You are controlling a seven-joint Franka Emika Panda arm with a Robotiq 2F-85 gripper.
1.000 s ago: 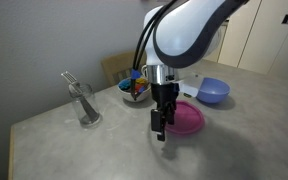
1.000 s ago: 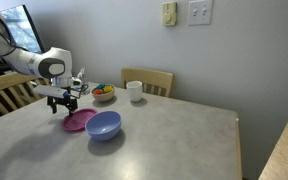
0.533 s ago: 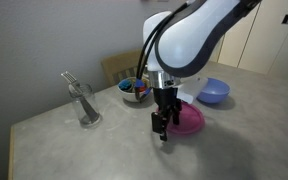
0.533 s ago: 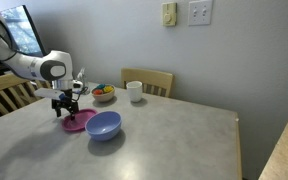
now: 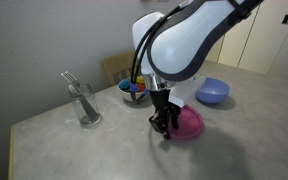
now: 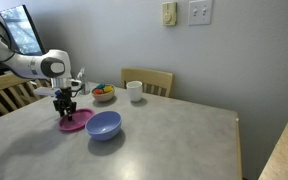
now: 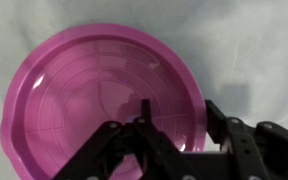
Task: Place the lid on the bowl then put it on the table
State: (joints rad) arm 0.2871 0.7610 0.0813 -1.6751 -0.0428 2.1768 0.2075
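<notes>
The fingers (image 7: 221, 120) stand apart, straddling one edge of the lid (image 7: 94, 90); contact cannot be confirmed. The glossy magenta disc lies flat on the speckled grey table (image 5: 74, 150), raised rim upward. The smooth blue bowl (image 5: 213, 92) stands upright just beside it.

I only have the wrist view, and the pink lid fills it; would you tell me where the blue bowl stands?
Observer: The bowl stands on the table close beside the lid, on the side away from the gripper.
Operator: Thank you. Is there anything inside it?
Observer: No contents show in it in both exterior views.
Operator: Is anything else close to the lid?
Observer: A smaller bowl with colourful contents stands on the table just beyond it.
</notes>
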